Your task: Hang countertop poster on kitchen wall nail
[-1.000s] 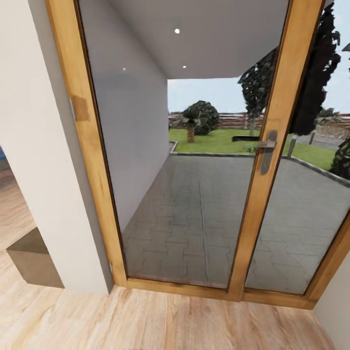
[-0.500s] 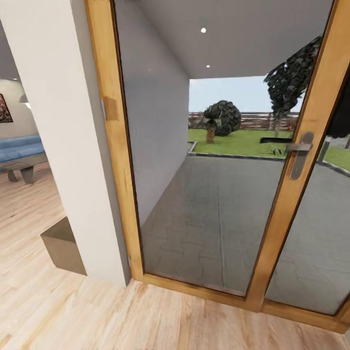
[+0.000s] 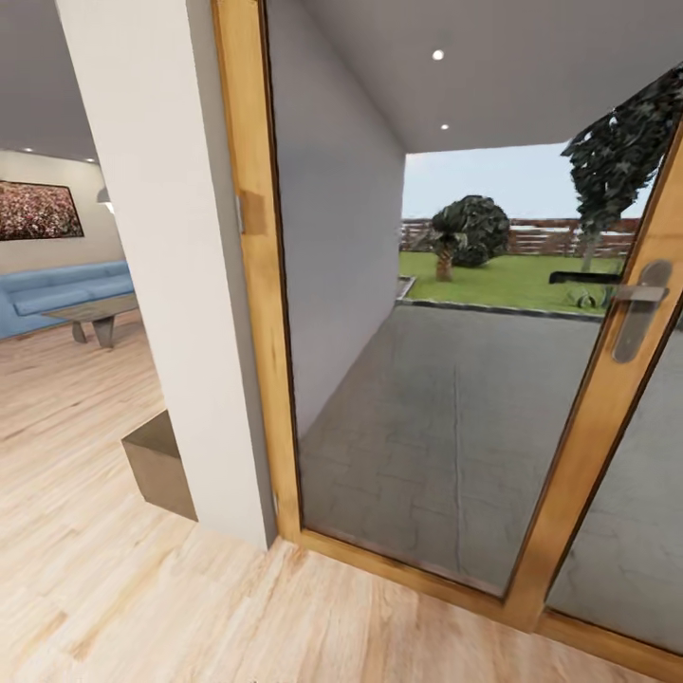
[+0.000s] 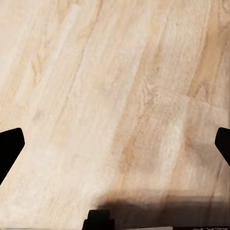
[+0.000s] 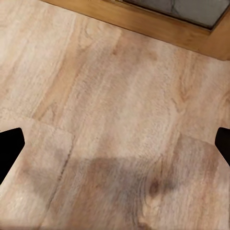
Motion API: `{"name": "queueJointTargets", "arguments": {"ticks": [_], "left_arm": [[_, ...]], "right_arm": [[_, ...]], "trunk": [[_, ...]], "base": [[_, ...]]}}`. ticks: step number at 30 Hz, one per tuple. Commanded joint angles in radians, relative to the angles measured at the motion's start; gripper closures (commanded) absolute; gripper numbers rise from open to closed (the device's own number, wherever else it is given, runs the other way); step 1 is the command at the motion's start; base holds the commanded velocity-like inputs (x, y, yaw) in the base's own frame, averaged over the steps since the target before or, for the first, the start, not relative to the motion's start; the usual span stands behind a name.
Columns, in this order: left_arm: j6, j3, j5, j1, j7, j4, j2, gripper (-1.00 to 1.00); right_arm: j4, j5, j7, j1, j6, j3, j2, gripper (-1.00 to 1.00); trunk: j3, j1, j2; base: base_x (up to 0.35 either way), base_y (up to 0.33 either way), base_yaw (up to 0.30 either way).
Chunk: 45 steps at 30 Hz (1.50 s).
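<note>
The poster and the kitchen countertop are out of view. In the left wrist view my left gripper (image 4: pixel 115 148) hangs open over pale wooden floor (image 4: pixel 115 86), its dark fingertips (image 4: pixel 9 148) wide apart at the picture's edges with nothing between them. My right gripper (image 5: pixel 115 148) is likewise open above the floor, close to the wooden door sill (image 5: pixel 143 24).
A glass patio door in a wooden frame (image 3: pixel 251 285) with a metal handle (image 3: pixel 637 308) stands straight ahead. Beside it is a white wall pillar (image 3: pixel 161 237) with a brown box (image 3: pixel 161 465) at its foot. A blue sofa (image 3: pixel 57 289) and low table (image 3: pixel 95 318) lie far left.
The camera has turned left: the door and pillar slid to the right in the picture, and the living room with sofa, table and wall picture has come into view.
</note>
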Motion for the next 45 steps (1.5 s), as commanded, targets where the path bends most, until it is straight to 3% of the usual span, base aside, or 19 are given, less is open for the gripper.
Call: {"name": "queueJointTargets", "arguments": {"ticks": [1,45], "left_arm": [[0.0,0.001,-0.001,0.0,-0.001,-0.001,0.0,-1.0],[0.0,0.006,0.001,0.0,0.002,-0.001,0.0,-1.0]], "right_arm": [[0.001,0.001,-0.001,0.0,-0.003,0.0,0.0,-1.0],[0.003,0.002,-0.002,0.0,-0.004,0.003,0.002,-1.0]], "trunk": [[-0.001,0.0,0.0],[-0.001,0.0,0.0]], "base": [[0.0,-0.064,0.26],[0.0,-0.003,0.29]]}}
